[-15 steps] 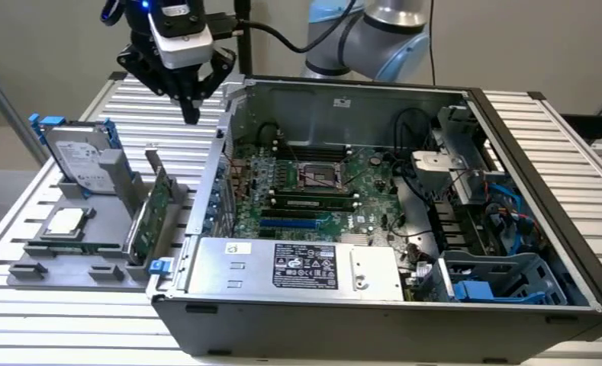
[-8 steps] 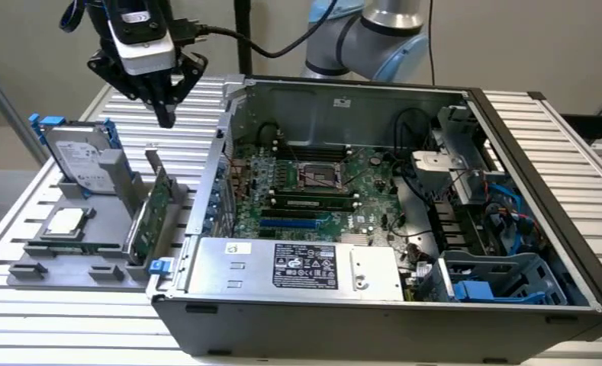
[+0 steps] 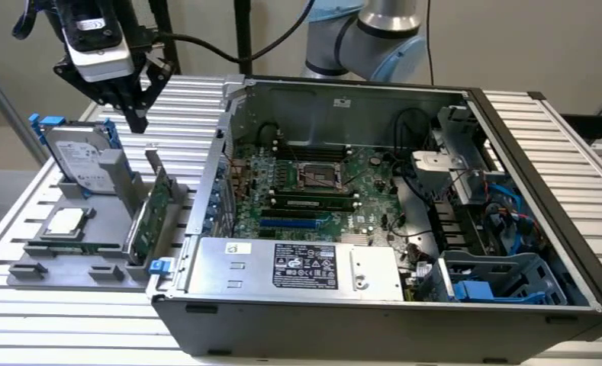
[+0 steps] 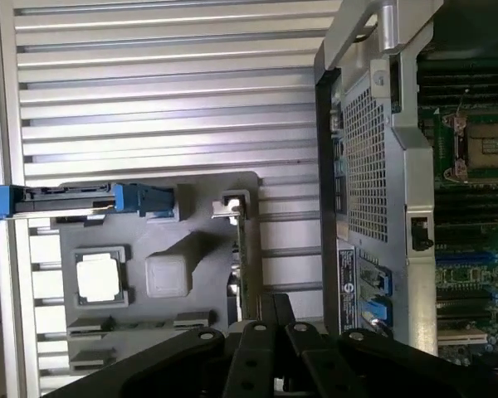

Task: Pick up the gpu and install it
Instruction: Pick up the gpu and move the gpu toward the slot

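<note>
The gpu stands on its long edge in a slot of the grey holder tray, green board face showing in the exterior view and silver end bracket at the end facing away from that camera; nothing grips it. My gripper hangs above that bracket end, clear of the card, its fingers drawn together to a narrow point and holding nothing. In the wrist view the card appears edge-on, with my fingertips just beside its line. In the same tray, toward the exterior view's left, stand the silver hard drive with blue rails, upright, and nearer the camera the square processor lying flat in its recess, with the narrow memory stick just in front of it. The tray lies on a slatted aluminium table. Just beside the tray, on the exterior view's right, sits the open computer case, side panel off. Inside it lie the green motherboard with its bare processor socket, and the boxed power supply along the near wall.
</note>
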Robot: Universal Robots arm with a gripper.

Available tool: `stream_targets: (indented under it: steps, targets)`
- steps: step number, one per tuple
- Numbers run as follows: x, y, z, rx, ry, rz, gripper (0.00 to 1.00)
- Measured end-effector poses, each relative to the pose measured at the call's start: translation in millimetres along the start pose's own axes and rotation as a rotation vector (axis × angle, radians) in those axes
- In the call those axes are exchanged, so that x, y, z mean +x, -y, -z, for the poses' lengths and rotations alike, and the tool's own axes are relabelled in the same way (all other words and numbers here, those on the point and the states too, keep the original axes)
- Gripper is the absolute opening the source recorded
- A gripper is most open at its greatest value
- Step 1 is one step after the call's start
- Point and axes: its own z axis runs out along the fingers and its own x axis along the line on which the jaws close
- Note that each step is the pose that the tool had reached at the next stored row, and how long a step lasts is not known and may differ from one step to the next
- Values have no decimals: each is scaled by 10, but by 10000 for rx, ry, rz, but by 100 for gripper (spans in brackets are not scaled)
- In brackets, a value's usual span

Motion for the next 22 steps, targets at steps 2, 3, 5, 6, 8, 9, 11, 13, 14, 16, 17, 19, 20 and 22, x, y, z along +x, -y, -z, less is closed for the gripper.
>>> stream_targets:
  steps: [2,3,5,6,8,9,11,13,14,16,17,19,20,22]
  targets:
    - [69,21,-7,8,1,0,0]
    - [81,37,-8,12,1,1,0]
    - [93,77,-10,22,1,0,0]
    - [97,99,-11,27,1,0,0]
    - [106,145,-15,33,0,0,0]
    - [113,163,-21,36,0,1,0]
    - [123,170,-29,69,4,-1,0]
    - [122,170,-28,69,3,1,0]
    - [123,170,-28,69,3,1,0]
    - [123,170,-28,68,3,1,0]
    - [123,170,-28,68,3,1,0]
    - [122,170,-28,68,3,1,0]
    - [123,170,-28,68,3,1,0]
    - [123,170,-28,68,3,1,0]
